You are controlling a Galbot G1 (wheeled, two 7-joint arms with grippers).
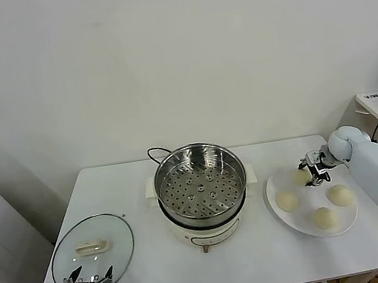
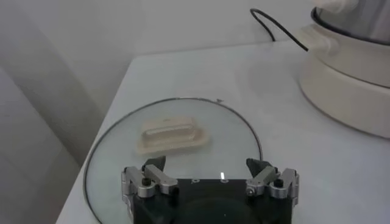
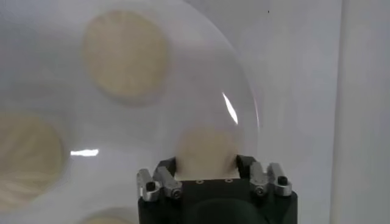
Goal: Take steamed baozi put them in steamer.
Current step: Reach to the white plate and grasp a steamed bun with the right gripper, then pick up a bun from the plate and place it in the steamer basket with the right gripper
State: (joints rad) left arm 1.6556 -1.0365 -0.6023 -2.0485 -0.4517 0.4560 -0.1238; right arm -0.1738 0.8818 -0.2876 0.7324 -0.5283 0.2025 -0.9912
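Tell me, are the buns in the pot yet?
Not yet. The pot is empty and its lid is off. All four buns sit on the plate. The right tool has closed on the back bun; the left tool waits open.

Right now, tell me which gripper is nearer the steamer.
Right. The right gripper is at the white plate just beside the steamer, closed on a baozi. The left gripper sits farther off, over the glass lid at the table's near corner.

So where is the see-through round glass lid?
In the head view, the round glass lid lies flat on the white table, left of the shiny steel steamer, under the left gripper.
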